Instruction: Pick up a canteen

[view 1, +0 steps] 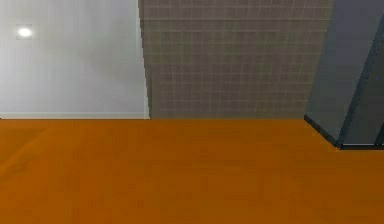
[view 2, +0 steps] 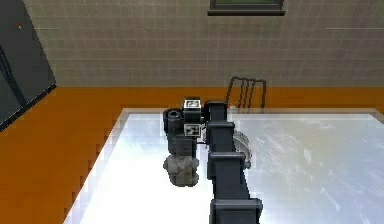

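Gripper [view 2: 178, 140] nr grey blob [view 2: 182, 168], approx upright, on table [view 2: 320, 150]

Floor [view 1: 190, 170], lower frame — orange, smooth, slight sheen. Wall [view 1: 235, 60], upper centre: fine grid texture, matt. Tabletop [view 2: 320, 160] pale, glossy, refl. Arm [view 2: 228, 170] + gripper [view 2: 177, 138] — dark, matt.

Orange floor [view 1: 180, 170], grey tiled wall [view 1: 235, 60], pale glossy table [view 2: 320, 160], dark chair [view 2: 246, 92] behind.
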You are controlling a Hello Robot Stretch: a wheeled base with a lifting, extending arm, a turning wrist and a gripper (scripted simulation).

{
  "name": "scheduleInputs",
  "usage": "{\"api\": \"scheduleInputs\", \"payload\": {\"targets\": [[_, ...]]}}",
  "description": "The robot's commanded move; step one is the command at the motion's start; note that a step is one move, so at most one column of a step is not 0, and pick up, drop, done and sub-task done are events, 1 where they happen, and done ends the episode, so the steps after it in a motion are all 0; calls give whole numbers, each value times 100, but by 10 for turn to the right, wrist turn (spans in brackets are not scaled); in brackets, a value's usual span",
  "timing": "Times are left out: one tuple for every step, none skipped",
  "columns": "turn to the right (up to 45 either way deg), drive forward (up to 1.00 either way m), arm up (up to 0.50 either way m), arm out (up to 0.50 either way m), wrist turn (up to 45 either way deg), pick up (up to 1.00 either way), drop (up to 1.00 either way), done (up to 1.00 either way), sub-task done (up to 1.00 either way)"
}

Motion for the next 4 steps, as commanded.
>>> {"api": "scheduleInputs", "payload": {"targets": [[0, 0, -30, 0, 0, 0, 0, 0, 0], [0, 0, 0, 0, 0, 100, 0, 0, 0], [0, 0, 10, 0, 0, 0, 0, 0, 0], [0, 0, 0, 0, 0, 0, 0, 100, 0]]}}
